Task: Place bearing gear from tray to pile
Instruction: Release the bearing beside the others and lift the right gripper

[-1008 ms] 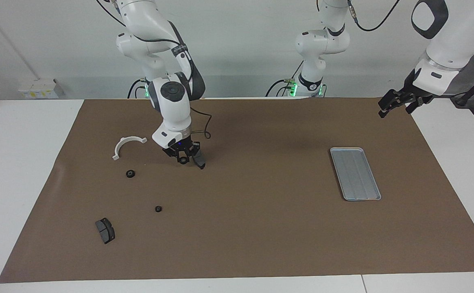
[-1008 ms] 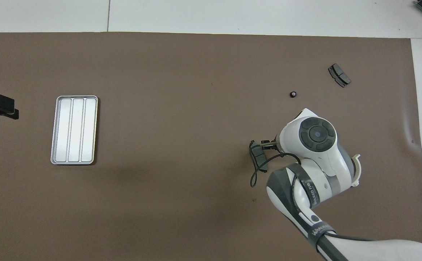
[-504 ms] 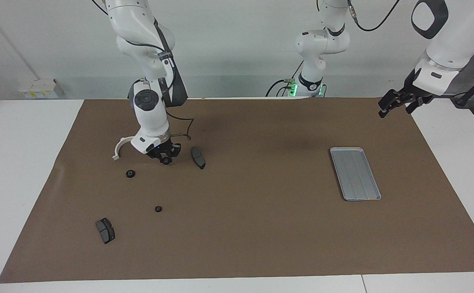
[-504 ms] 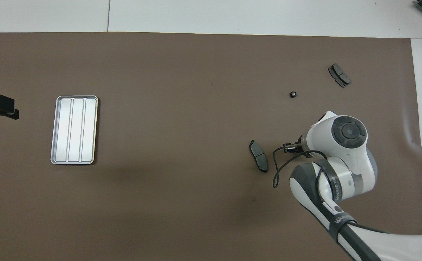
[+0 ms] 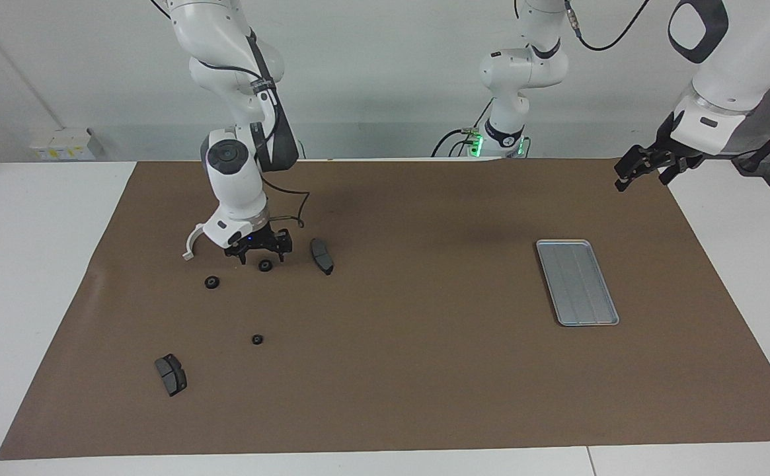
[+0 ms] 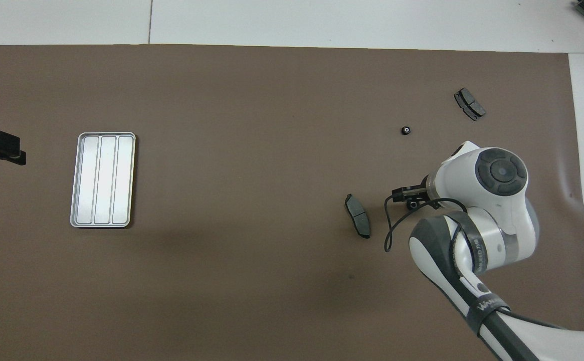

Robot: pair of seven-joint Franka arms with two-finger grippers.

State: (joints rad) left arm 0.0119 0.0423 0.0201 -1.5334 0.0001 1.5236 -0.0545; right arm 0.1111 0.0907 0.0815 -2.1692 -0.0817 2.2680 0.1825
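The bearing gear, small, black and round, lies on the brown mat in the pile, between a dark brake pad and the white half-ring bracket. My right gripper stands open just above it, one finger on either side, not gripping it. From overhead the right gripper shows only partly, under its own wrist. The silver ridged tray lies bare toward the left arm's end. My left gripper waits open in the air over the mat's corner there.
Two more black gears and a second brake pad lie scattered farther from the robots. A black cable loops from the right wrist beside the brake pad.
My right gripper carried the gear away from the brake pad toward the bracket, came down and opened; the gear now rests on the mat. The left arm has not moved.
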